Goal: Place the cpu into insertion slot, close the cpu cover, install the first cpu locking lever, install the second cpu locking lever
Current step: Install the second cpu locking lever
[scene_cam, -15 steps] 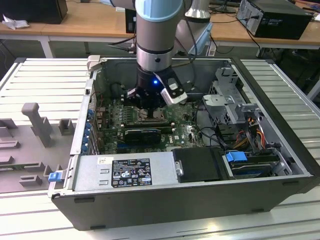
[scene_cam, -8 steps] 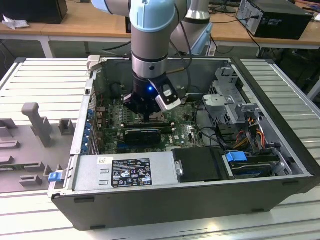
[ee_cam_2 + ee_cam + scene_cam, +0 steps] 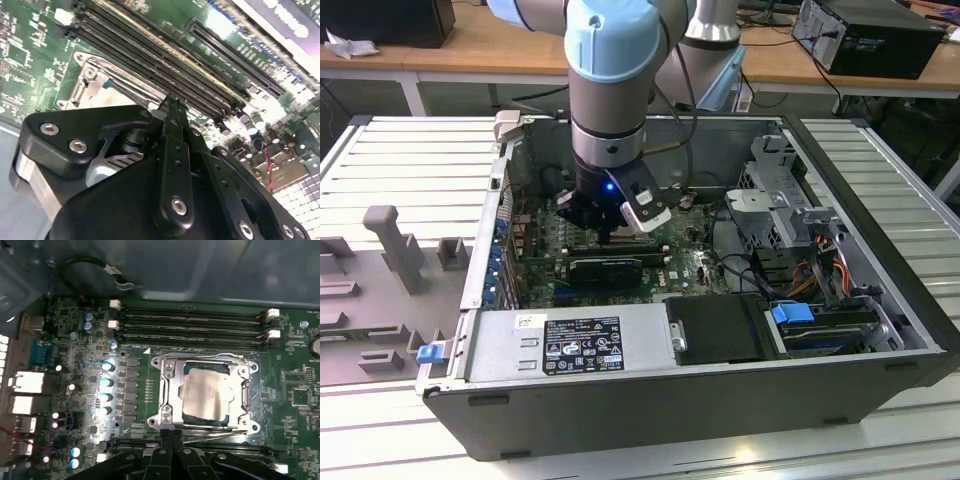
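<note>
The exterior view looks down from above and in front at the open computer case (image 3: 720,340), taking in the lower part of the arm (image 3: 608,90). Both wrist views sit close over the motherboard (image 3: 295,365) — the first faces straight down, the second slants past the gripper (image 3: 172,107) — sharing the memory slots (image 3: 190,325).

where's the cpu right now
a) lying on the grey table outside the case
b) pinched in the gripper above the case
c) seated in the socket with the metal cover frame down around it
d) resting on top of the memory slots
c: in the first wrist view the cpu lies flat in the insertion slot, with the cpu cover lying around its edges and the gripper shut at the socket's near edge.
</note>
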{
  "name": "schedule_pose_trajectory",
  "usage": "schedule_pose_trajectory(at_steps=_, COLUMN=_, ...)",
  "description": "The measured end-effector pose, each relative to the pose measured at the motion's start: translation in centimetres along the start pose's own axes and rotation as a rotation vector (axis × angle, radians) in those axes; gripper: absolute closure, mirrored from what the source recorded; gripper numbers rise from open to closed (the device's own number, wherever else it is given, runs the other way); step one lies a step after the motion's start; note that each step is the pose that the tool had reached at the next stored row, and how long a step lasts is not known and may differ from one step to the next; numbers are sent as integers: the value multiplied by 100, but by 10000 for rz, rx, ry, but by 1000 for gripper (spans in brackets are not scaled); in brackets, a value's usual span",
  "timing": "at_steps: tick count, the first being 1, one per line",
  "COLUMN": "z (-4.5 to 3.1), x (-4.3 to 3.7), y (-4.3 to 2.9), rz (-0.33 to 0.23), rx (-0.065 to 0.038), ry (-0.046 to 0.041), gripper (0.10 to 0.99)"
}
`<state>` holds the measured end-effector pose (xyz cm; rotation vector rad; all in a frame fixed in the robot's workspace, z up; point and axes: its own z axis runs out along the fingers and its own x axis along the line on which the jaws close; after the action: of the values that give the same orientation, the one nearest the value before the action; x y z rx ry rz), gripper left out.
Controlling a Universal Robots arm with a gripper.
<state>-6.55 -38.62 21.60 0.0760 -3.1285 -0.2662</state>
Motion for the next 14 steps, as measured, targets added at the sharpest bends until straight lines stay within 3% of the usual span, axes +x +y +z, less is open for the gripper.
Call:
schedule_pose_trajectory(at_steps=3, z=13, x=47, y=-64, rz=-17, rx=-360, ry=-15, gripper=976)
schedule_pose_trajectory(at_steps=6, z=46, x=70, y=-76, rz=-72, rx=-523, ry=-13, gripper=976)
schedule_pose_trajectory(at_steps=8, z=90, x=90, y=-85, rz=-142, rx=-730, ry=-10, gripper=976)
schedule_pose_trajectory(at_steps=14, z=173, x=94, y=-100, rz=-179, rx=-1000, ry=-19, gripper=976)
